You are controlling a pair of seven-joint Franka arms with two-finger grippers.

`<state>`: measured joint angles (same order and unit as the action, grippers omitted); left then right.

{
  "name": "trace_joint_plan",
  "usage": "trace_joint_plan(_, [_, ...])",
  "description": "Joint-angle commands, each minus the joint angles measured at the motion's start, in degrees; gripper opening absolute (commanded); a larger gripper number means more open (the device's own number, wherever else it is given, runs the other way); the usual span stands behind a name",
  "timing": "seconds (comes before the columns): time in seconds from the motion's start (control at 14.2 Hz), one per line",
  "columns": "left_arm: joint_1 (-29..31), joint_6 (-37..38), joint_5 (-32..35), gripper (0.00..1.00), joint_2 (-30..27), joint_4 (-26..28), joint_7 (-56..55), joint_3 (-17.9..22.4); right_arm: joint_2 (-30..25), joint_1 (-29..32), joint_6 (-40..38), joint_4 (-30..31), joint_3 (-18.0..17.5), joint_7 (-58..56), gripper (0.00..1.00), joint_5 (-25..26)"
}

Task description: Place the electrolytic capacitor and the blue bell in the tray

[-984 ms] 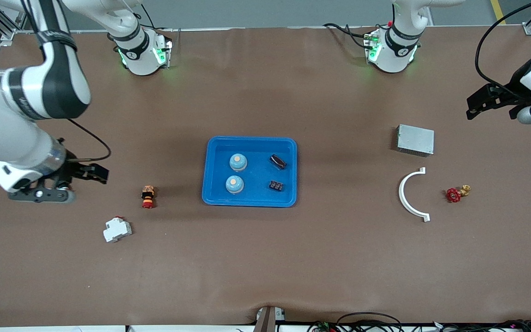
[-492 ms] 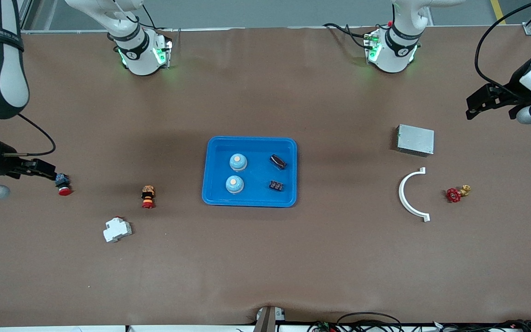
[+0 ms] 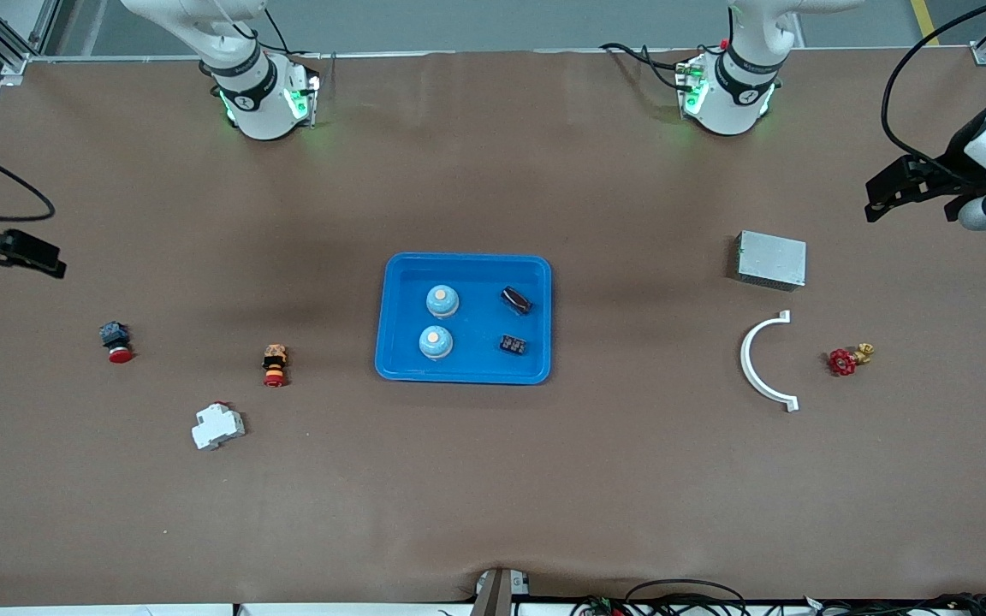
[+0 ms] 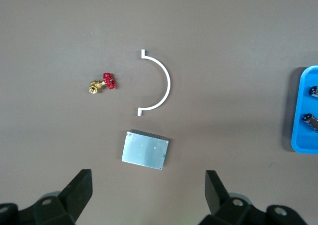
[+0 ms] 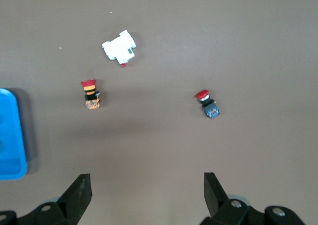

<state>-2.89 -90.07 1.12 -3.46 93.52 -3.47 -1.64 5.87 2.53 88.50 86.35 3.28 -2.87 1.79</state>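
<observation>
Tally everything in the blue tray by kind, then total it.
Round light-blue bells with whitish tops: 2
Small dark electrolytic capacitors: 2
Total in the shallow bright-blue plastic tray: 4

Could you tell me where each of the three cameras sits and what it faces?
Front view: high across the table, facing both bases; tray central, right gripper and left gripper at the ends.
Left wrist view: looks down past its open jaws at the metal box and white arc.
Right wrist view: looks down past its open jaws at the red button.
Both wrist views catch the tray's edge.
</observation>
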Motion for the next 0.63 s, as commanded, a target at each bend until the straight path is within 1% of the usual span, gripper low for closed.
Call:
trace_joint_plan(0.0, [0.43,0.77,-1.12,1.00,0.12,-0.62,1.01,-0.29,-2.26,1.15,-2.54,-1.10,-0.47,0.59,1.00,-3.88])
trace_joint_plan(0.21, [0.26,0.77,-1.12,1.00,0.12,-0.62,1.01,-0.38,-4.20,1.33,-3.33,-0.83,-0.56,2.25,1.00,-6.18])
trace_joint_plan(0.42, [0.52,0.77,-1.12,1.00,0.12,-0.80,1.54,-0.29,-5.52,1.16,-3.69,0.22,-0.73,3.31,1.00,-6.18])
trace_joint_plan(0.56, [0.35,0.77,-0.59,1.00,0.21,-1.41,1.45,-0.20,-6.92,1.16,-3.16,2.41,-0.73,3.23,1.00,-6.18])
